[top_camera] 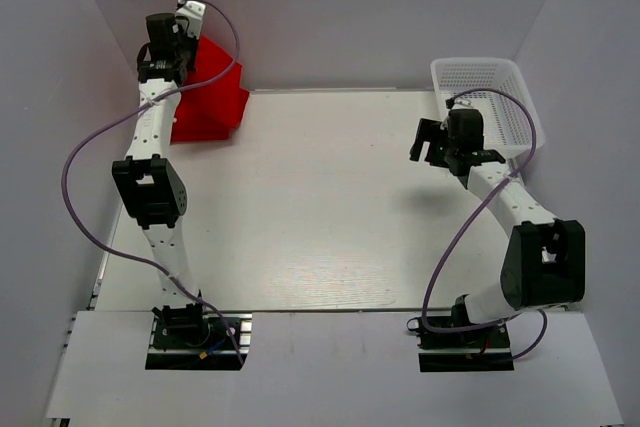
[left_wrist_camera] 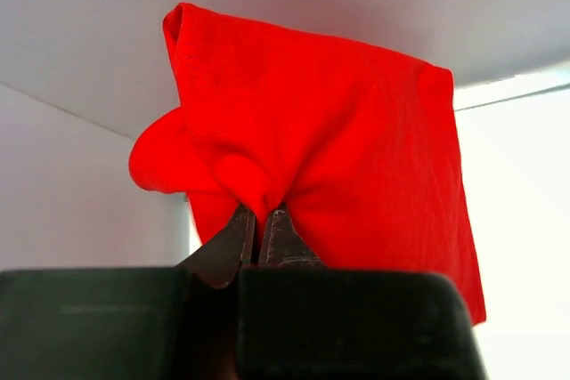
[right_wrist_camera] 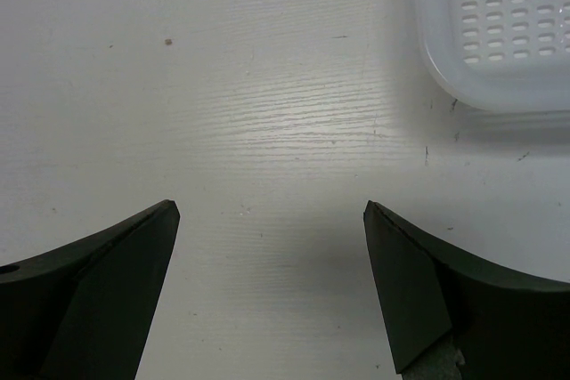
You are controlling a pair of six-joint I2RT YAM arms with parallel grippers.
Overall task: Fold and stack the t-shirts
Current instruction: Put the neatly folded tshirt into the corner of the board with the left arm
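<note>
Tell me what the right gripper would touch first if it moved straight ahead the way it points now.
The right gripper, open, would probably meet the bare table first; the white basket sits to one side of that line.

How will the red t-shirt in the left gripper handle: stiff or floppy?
Probably floppy: the t-shirt puckers into soft folds where the left gripper pinches it. Its matte knit surface likely grips well, though so small a pinch might slip.
</note>
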